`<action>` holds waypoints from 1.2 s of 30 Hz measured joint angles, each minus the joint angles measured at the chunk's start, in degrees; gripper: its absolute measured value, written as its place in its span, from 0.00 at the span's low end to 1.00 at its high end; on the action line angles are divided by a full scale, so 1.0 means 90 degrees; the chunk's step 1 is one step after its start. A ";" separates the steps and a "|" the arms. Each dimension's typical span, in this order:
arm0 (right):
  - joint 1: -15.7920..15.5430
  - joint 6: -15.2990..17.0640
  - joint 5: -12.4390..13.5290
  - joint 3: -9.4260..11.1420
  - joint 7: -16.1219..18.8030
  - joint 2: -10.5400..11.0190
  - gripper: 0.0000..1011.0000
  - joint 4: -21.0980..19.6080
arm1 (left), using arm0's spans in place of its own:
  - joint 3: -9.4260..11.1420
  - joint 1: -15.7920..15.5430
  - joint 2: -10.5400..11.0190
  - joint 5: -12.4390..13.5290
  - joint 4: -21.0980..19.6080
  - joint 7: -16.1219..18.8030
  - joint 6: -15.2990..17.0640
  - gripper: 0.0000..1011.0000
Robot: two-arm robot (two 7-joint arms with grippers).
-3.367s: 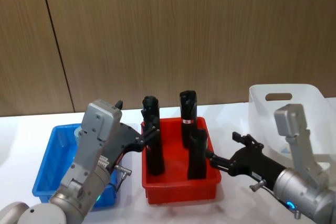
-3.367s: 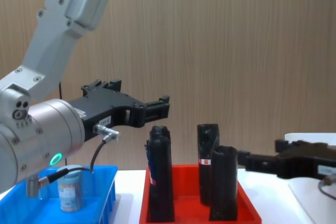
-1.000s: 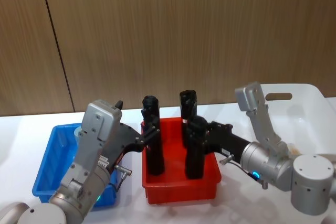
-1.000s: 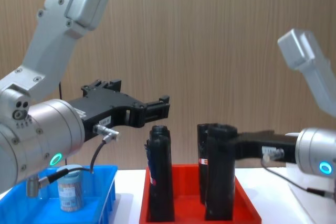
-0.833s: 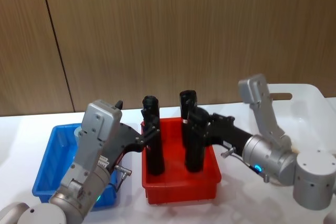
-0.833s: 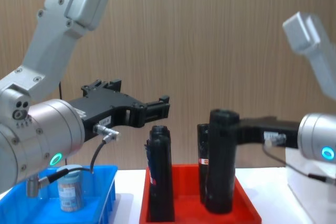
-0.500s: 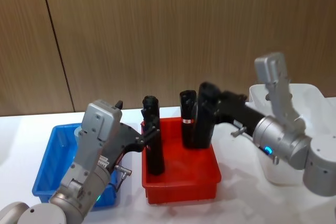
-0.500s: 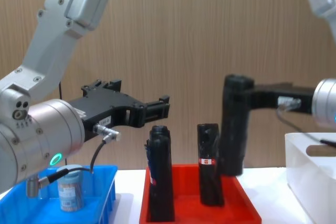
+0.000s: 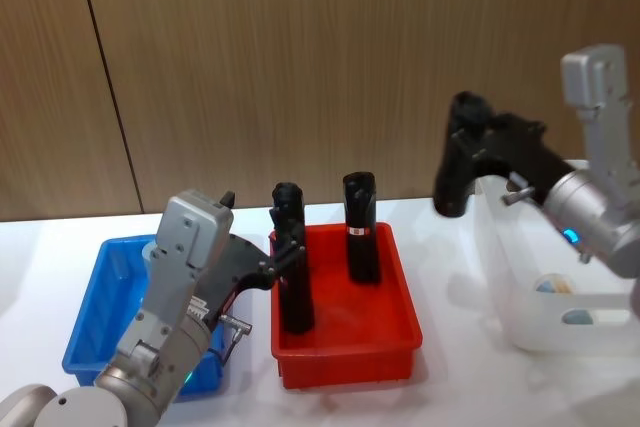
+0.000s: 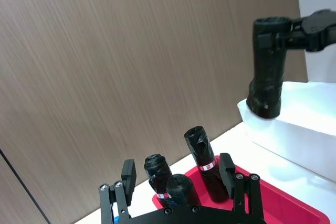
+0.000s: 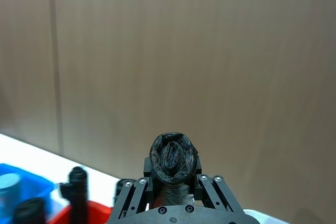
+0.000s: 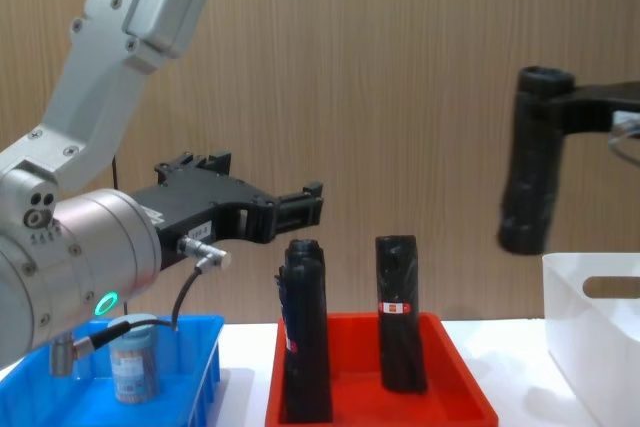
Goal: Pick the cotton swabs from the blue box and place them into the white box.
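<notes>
One tub of cotton swabs (image 12: 133, 362) stands in the blue box (image 9: 85, 317) at the left. Two more pale-lidded tubs (image 9: 548, 285) lie inside the white box (image 9: 500, 277) at the right. My right gripper (image 9: 482, 142) is shut on the top of a tall black cylinder (image 9: 455, 172) and holds it in the air near the white box's left edge; the cylinder's bottom hangs about level with the rim. My left gripper (image 12: 305, 204) stands open, held level above the gap between the blue box and the red tray, with nothing between its fingers.
A red tray (image 9: 345, 359) sits between the two boxes, with black cylinders (image 9: 290, 272) standing at its left and another (image 9: 361, 229) at its back. A wooden wall runs behind the white table.
My right gripper closed on a black cylinder in the red tray, lifted it out and carried it up and to the right, toward the white box. The left arm has not moved.
</notes>
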 joint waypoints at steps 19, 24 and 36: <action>0.0493 -0.0428 -0.0534 0.0444 -0.0826 0.0289 0.37 0.1114 | 0.0000 0.0000 0.0000 0.0000 0.0000 0.0000 0.0000 0.99; 0.0636 -0.0519 -0.0585 0.0484 -0.0959 0.0292 0.37 0.1529 | 0.0000 0.0000 0.0000 0.0000 0.0000 0.0000 0.0000 0.99; 0.0883 -0.0687 -0.0655 0.0522 -0.1105 0.0265 0.72 0.2276 | 0.0000 0.0000 0.0000 0.0000 0.0000 0.0000 0.0000 0.99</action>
